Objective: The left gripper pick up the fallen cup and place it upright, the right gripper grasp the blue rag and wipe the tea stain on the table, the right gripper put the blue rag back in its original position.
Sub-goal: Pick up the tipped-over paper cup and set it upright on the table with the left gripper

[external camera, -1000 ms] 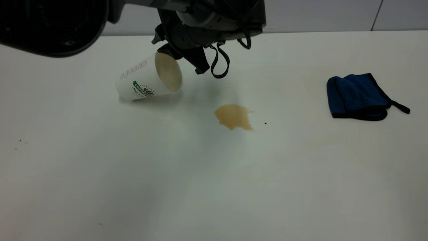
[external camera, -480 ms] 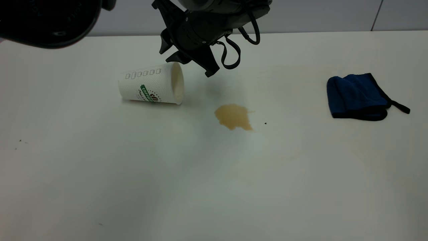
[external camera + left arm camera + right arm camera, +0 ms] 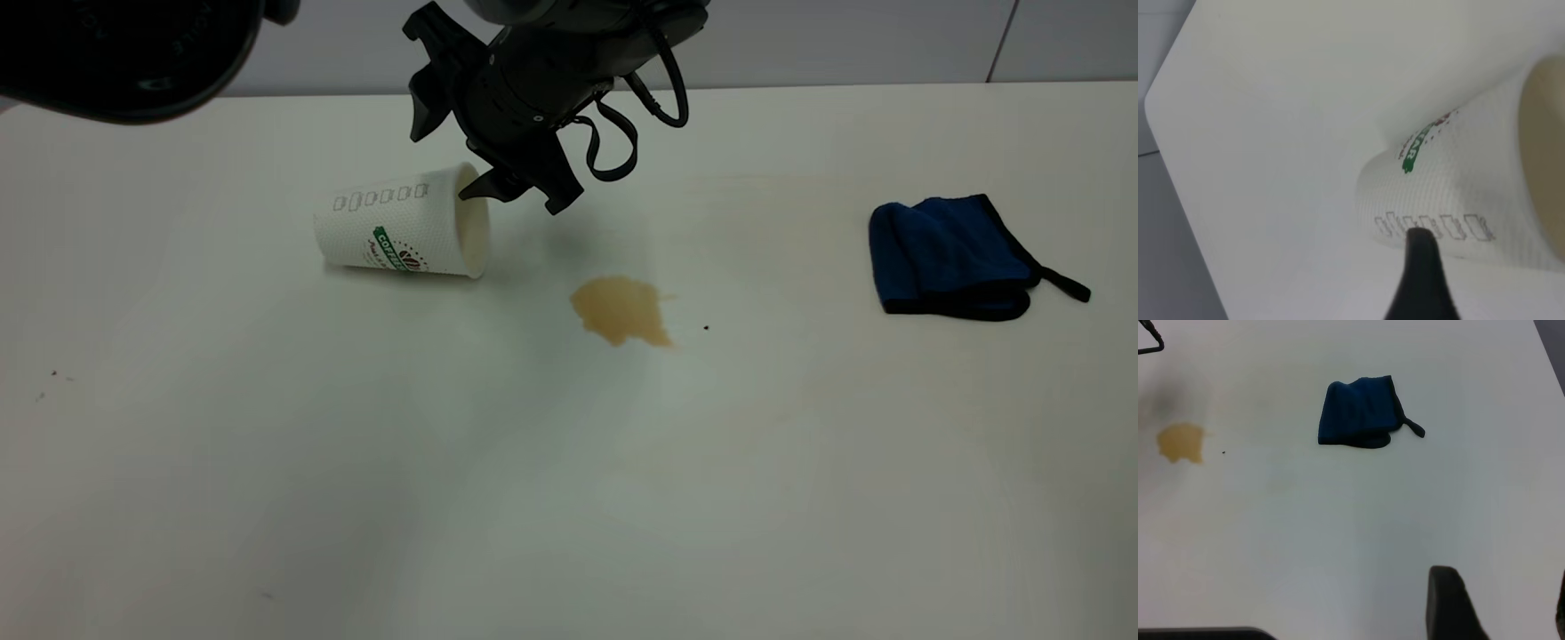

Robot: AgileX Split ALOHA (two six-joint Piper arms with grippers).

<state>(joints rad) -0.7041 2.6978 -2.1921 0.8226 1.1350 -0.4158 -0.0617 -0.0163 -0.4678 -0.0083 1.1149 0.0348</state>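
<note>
The white cup with the green logo lies on its side on the table, mouth toward the tea stain. My left gripper hovers open at the cup's rim, one lower finger close to the mouth, holding nothing. In the left wrist view the cup fills the right part of the frame beyond one black finger. The blue rag lies folded at the right. In the right wrist view, the right gripper hangs open high above the table, far from the blue rag and the tea stain.
A tiny black speck sits just right of the stain. Faint yellowish smears mark the tabletop. The left arm's dark bulk fills the upper left corner. A grey wall runs behind the table's back edge.
One second ago the left gripper held the cup tilted up by its rim. The cup dropped back onto its side, the gripper opened, and it has now come slightly lower by the rim.
</note>
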